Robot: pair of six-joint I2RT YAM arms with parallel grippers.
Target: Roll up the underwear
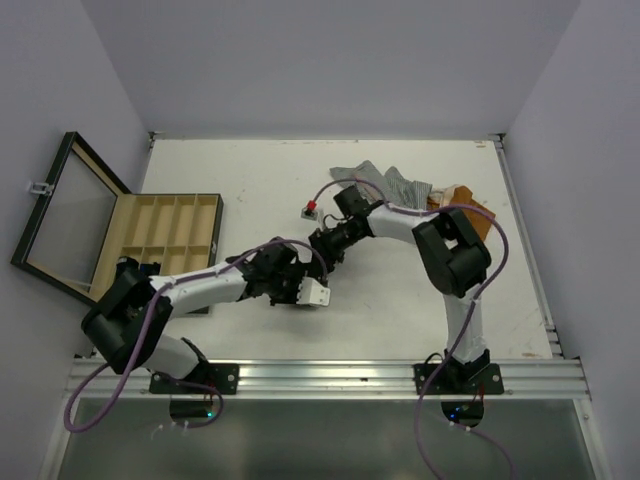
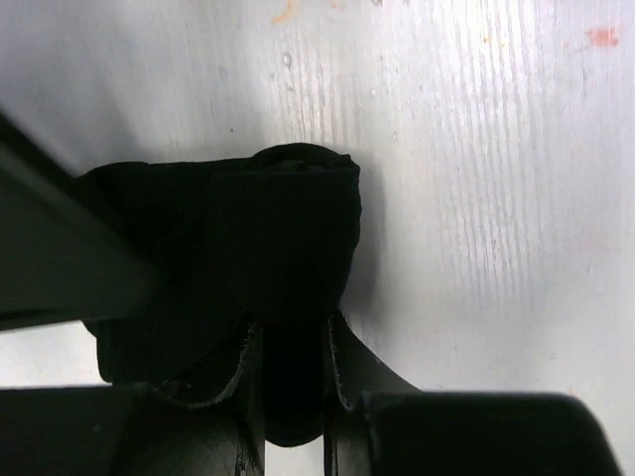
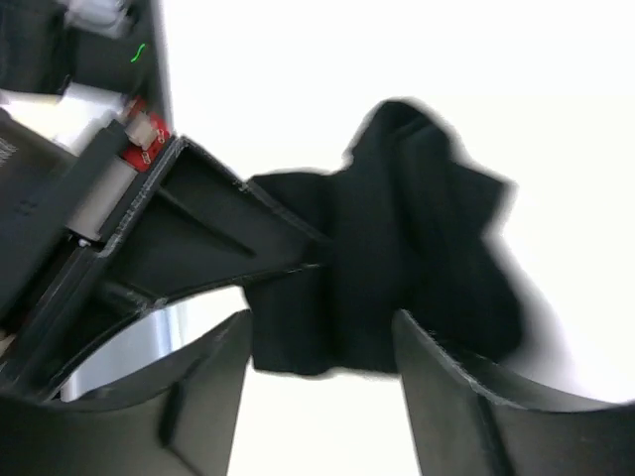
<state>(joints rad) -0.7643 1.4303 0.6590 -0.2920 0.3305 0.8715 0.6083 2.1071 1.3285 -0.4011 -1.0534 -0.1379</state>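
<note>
Nearest, top view: L arm (image 1: 150, 300) and R arm (image 1: 450, 255) extend from near edge of table (image 1: 250, 175). L claw (image 1: 300, 272) and R claw (image 1: 325, 248) sit tip to tip at mid-table. Far side, right of centre: grey striped pair (image 1: 395, 185), with orange pair (image 1: 468, 208) just beside it, partly hidden by R arm. Box (image 1: 165, 232) at L edge, lid (image 1: 65, 215) open, leaning out to its left. Claw states not readable from this view.

L wrist view: L claw fingers (image 2: 342, 362) nearly together, clamped on a fold of black pair (image 2: 283, 238). Rest of that pair lies bunched on table just ahead of tips. Dark bar enters from left over cloth's L side; cannot ID.

R wrist view: R claw fingers (image 3: 466, 397) stand apart, black pair filling gap btwn them edge to edge. Whether they press it, cannot tell. L claw comes in from left, tip on same cloth. Picture blurred, bg blown white.
</note>
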